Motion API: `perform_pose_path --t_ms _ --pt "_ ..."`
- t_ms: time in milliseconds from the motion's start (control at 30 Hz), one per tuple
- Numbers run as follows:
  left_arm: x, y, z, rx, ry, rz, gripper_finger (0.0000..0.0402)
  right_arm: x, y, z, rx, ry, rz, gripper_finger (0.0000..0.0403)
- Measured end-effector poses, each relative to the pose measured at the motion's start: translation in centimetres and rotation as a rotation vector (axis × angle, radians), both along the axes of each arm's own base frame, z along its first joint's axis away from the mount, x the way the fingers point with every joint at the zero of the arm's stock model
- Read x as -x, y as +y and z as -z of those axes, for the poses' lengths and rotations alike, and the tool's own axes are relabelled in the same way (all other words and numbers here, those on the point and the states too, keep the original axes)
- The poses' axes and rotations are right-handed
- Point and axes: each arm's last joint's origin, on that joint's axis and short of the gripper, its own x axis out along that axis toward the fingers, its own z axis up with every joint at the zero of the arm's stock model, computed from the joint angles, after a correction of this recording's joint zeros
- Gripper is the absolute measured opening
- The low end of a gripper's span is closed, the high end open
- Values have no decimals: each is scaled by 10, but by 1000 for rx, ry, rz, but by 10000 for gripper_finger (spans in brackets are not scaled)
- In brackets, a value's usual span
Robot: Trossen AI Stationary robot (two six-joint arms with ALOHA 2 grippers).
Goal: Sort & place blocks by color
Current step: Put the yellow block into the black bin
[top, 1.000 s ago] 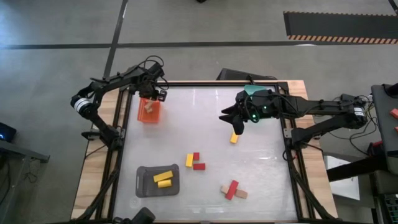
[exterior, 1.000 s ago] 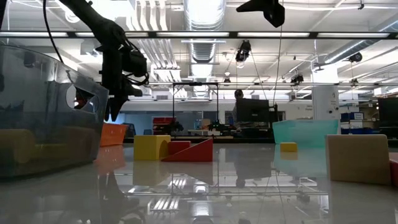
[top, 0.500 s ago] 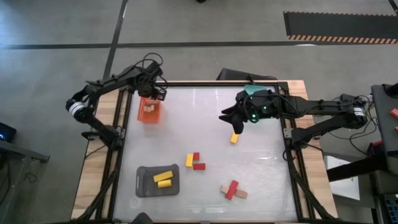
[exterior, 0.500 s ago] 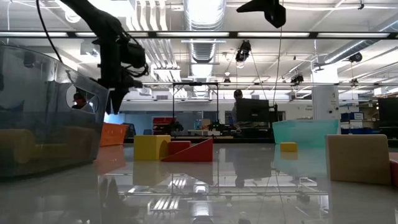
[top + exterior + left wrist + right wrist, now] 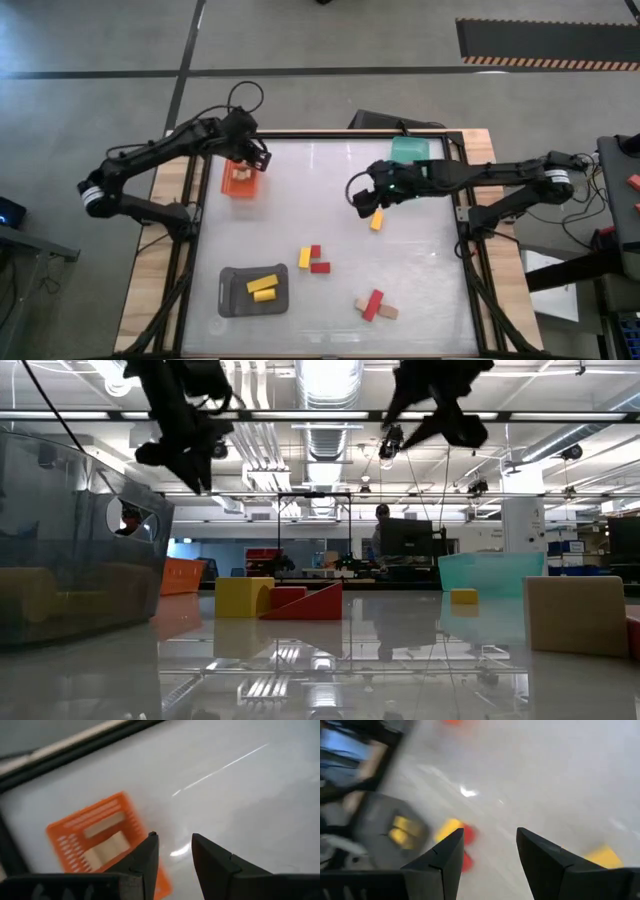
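Observation:
An orange tray (image 5: 240, 178) at the far left holds two tan blocks (image 5: 107, 845). My left gripper (image 5: 246, 150) hangs open just beyond its far edge, well above it (image 5: 185, 455), with nothing between its fingers (image 5: 172, 852). My right gripper (image 5: 358, 194) hovers open near the table's middle, above and left of a lone yellow block (image 5: 377, 221) lying flat on the table. Its wrist view shows that yellow block (image 5: 602, 856) off to one side. A yellow and two red blocks (image 5: 313, 260) lie mid-table. Red and tan blocks (image 5: 374, 305) lie near the front.
A grey tray (image 5: 254, 291) at the front left holds two yellow blocks (image 5: 263, 287). A green tray (image 5: 408, 150) stands at the far edge behind the right arm. Bare white tabletop (image 5: 300, 200) lies between the two grippers.
My left gripper has risen from over the orange tray and moved slightly toward the table's front and right. My right gripper has come down and rolled about its own axis. No block has moved.

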Motion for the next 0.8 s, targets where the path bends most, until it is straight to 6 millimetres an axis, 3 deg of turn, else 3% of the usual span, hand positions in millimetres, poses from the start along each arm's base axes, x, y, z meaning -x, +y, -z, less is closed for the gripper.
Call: perform_pose_path --t_ms 200,400,800 --pt "-5 -21 -21 -86 -167 71 100 -2 -1 36 -126 279 148 171" --pt "-9 -25 -31 -99 -284 30 100 2 -3 68 -161 573 250 171" --pt "-11 -24 -31 -105 -296 29 100 -16 -11 107 -137 685 243 171"
